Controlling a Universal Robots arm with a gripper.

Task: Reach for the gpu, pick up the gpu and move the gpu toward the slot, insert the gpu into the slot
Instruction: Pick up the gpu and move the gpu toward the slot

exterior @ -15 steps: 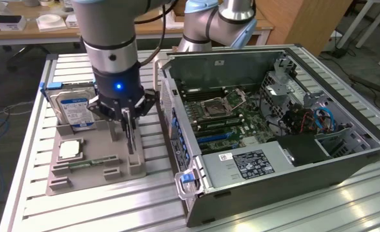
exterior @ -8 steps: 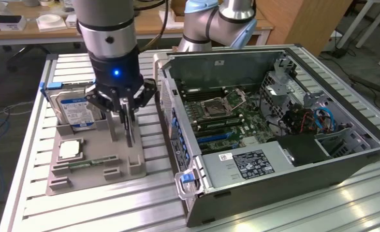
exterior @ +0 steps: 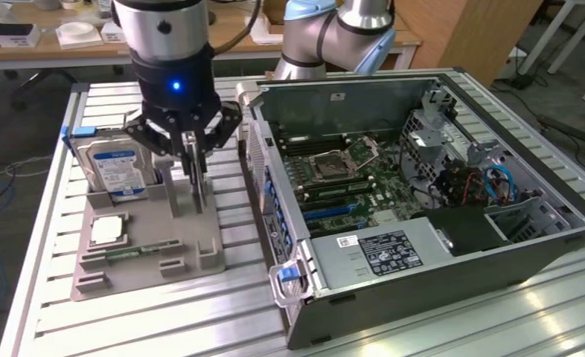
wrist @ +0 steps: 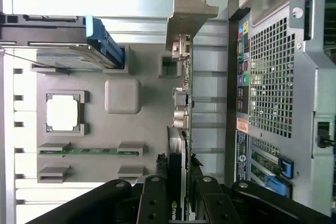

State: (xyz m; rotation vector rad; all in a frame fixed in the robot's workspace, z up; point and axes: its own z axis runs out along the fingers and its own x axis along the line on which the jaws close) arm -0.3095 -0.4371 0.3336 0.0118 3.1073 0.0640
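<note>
Gpu (wrist: 182, 77) hangs on edge above a grey holder tray (exterior: 144, 253). End effector (exterior: 195, 160) is clenched on it, one finger on each face. Hard drive (exterior: 114, 167) stands upright in the same tray. Tray sits toward the surface (exterior: 104, 320) edge at the exterior view's left, with an open computer case (exterior: 422, 245) just beside it.

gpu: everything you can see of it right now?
The gpu hangs on edge above the grey holder tray, beside the open computer case. Thin green board, black fan shroud with a logo, bent silver metal bracket at the end away from the gripper, ports behind it. The gripper straddles the shroud end, its fingers apparently closed on both faces.
</note>
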